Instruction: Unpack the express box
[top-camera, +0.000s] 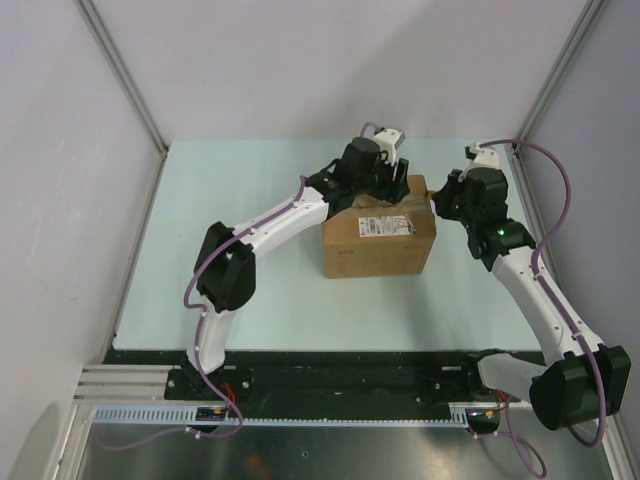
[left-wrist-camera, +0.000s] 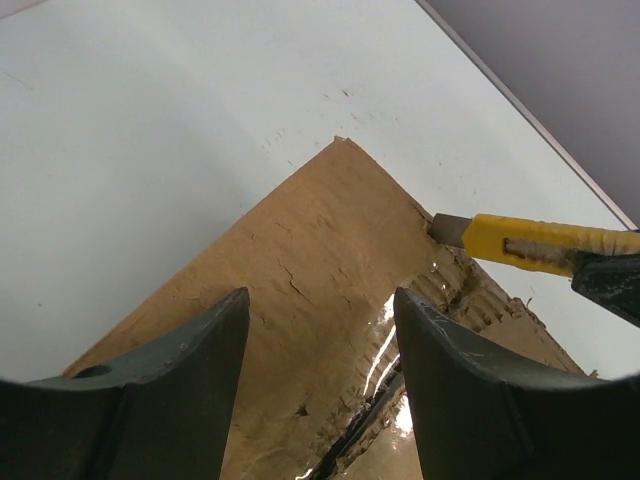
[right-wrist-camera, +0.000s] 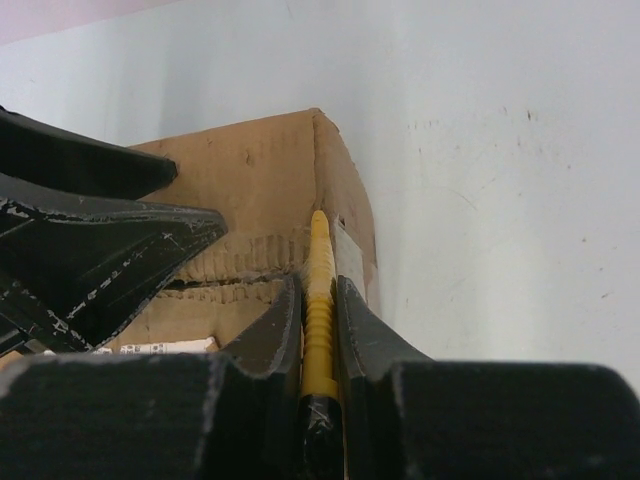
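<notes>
The box (top-camera: 378, 245) sits on the worktop (top-camera: 250, 290), directly under the left pincer (left-wrist-camera: 320, 310) and just ahead of the right pincer (right-wrist-camera: 320, 300). The left pincer is partly open with nothing between its fingers. It hangs over a top flap (left-wrist-camera: 300, 230), and the pictures do not show whether it touches the flap. The right pincer is pressed together on a yellow knife (right-wrist-camera: 318, 260), whose tip meets the box's edge just beyond the fingertips, at the end of the seam (right-wrist-camera: 220, 282).

The seam looks ragged, with bare corrugation showing and a strip of glossy tape (left-wrist-camera: 380, 350) below and to the right of the left pincer.

The box is probably light and fairly stiff, but corrugated board creases and dents under a hard pinch, and the tape would be slippery. The best hold is likely the flap's free edge along the seam, one finger under and one over, so that it hinges back on its fold. With so little weight, the box may slide or tip unless the lift is gentle.
</notes>
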